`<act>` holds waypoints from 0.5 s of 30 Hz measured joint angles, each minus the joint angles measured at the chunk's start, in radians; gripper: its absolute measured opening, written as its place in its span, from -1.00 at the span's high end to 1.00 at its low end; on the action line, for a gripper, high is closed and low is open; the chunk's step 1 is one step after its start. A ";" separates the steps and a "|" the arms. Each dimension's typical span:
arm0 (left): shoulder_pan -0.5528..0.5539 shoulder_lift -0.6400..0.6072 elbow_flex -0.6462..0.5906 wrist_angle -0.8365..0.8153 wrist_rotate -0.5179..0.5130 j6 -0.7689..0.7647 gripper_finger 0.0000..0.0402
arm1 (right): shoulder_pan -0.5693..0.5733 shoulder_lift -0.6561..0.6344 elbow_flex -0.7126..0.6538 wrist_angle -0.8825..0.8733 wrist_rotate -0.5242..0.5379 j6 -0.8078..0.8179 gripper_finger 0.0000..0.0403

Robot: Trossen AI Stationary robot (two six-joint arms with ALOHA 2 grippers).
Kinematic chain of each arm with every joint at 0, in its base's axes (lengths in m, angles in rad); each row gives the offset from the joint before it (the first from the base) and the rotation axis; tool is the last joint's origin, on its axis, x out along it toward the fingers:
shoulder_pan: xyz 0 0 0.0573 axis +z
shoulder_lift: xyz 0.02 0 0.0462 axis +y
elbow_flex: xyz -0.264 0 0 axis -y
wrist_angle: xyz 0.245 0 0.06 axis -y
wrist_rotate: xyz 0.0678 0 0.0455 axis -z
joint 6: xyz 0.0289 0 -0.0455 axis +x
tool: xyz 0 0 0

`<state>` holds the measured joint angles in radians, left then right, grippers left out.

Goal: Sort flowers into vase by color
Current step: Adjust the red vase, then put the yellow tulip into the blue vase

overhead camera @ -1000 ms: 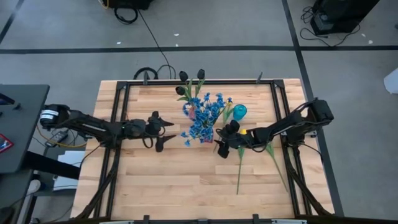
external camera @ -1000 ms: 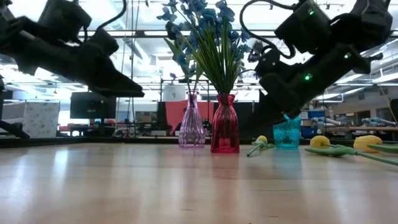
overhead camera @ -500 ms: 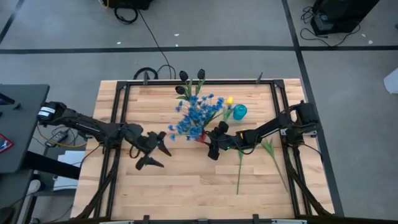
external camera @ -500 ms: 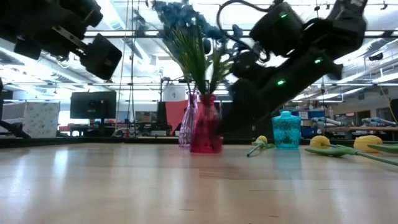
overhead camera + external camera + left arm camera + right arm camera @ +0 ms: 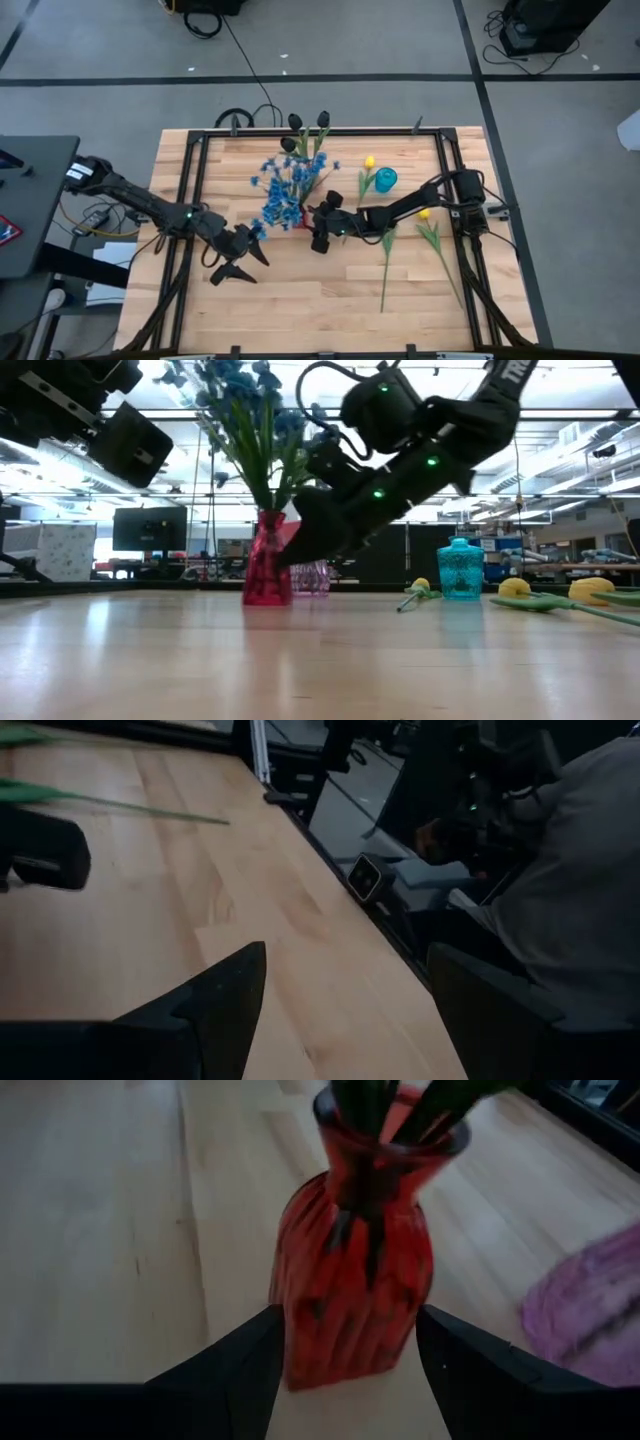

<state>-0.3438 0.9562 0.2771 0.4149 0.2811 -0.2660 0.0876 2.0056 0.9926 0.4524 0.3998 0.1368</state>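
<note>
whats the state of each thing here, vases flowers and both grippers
red vase: upright, holding the blue flowers, between the right gripper's fingers
purple vase: upright behind it
teal vase: upright, nothing showing in it
yellow tulips: lying on the table
dark tulips: standing in the purple vase
left gripper: open, holding nothing

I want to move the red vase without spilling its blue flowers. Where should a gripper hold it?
Grip the red vase across its ribbed body, below the narrow neck, coming in level from the side. The blue flowers fan out above the mouth, blocking a top approach. The right gripper already straddles the body this way.
</note>
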 joint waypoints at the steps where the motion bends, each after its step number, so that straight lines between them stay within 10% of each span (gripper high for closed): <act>1: -0.010 0.000 0.000 -0.007 -0.008 -0.003 -0.40 | -0.003 0.006 0.013 0.000 -0.007 -0.007 -0.17; 15: -0.155 0.112 -0.021 0.006 -0.274 -0.131 -0.40 | 0.033 -0.218 0.034 -0.491 0.020 0.258 -0.16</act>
<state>-0.4985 1.0682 0.2565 0.4206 0.0075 -0.3973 0.1205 1.7877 1.0267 -0.0385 0.4201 0.3952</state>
